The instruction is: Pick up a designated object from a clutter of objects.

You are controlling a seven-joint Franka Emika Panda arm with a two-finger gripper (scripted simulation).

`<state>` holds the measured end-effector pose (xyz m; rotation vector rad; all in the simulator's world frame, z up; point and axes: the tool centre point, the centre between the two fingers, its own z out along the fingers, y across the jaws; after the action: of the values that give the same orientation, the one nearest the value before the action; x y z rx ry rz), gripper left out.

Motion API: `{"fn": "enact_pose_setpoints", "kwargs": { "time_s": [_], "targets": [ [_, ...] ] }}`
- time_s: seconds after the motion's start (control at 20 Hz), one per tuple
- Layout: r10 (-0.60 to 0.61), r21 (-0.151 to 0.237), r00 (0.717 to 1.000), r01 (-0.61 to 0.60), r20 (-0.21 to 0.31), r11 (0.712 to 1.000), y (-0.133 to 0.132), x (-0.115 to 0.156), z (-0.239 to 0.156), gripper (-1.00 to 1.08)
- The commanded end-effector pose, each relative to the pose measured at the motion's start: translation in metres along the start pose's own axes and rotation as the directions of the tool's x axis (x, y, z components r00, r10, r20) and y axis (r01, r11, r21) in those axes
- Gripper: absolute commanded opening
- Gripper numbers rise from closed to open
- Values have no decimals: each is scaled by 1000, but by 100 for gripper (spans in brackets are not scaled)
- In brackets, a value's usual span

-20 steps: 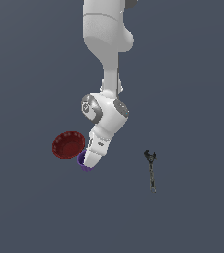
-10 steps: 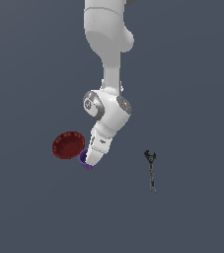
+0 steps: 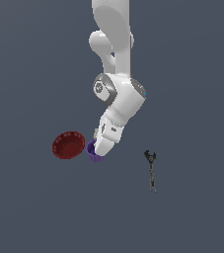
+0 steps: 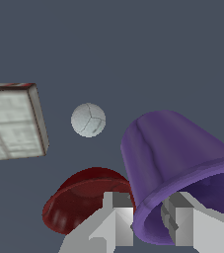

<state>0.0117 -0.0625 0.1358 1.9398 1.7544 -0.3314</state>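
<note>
Purple cup (image 4: 177,163) rim looks pinched by the gripper (image 4: 148,220), so lift slowly past the red bowl (image 4: 79,202).

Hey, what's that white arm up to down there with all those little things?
A simulated white robot arm has its gripper at the rim of a small purple cup, one finger outside the wall and one inside. The fingers straddle the wall; whether they actually squeeze it cannot be told. A dark-red bowl lies right beside the cup, with a white ball and a whitish box nearby. A dark wrench lies apart, toward the exterior view's right.
</note>
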Motion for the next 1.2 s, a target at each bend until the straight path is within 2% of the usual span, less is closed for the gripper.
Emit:
{"fn": "enact_pose_setpoints", "kwargs": {
  "time_s": [0.0, 1.15],
  "targets": [
    [0, -2, 1000, 0, -1, 1000, 0, 1, -27, -100],
    [-2, 1, 1000, 2, -6, 1000, -4, 18, -294, -100]
  ]
}}
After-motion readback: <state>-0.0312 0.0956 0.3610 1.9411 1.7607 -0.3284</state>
